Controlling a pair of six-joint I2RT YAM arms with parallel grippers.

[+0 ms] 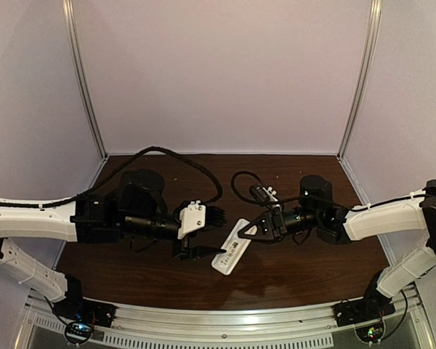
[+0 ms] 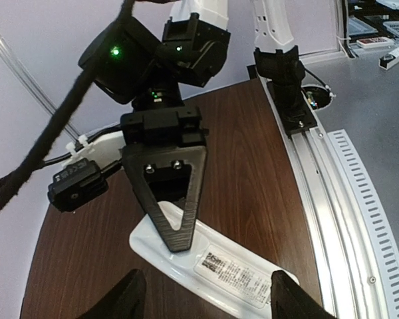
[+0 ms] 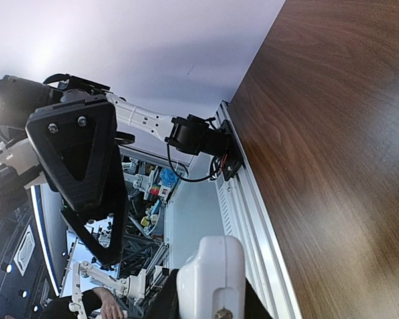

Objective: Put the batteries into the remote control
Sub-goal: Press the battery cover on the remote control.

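Observation:
The white remote control lies tilted over the dark wooden table, its labelled back face up in the left wrist view. My right gripper is shut on the remote's far end; that end shows white between its fingers in the right wrist view. My left gripper is open at the remote's other side, and its two dark fingertips stand wide apart on either side of the remote's labelled part. No batteries show in any view.
A small black and white camera on a looped black cable is fixed to the right gripper. The metal rail runs along the near edge. White walls close in the back and sides.

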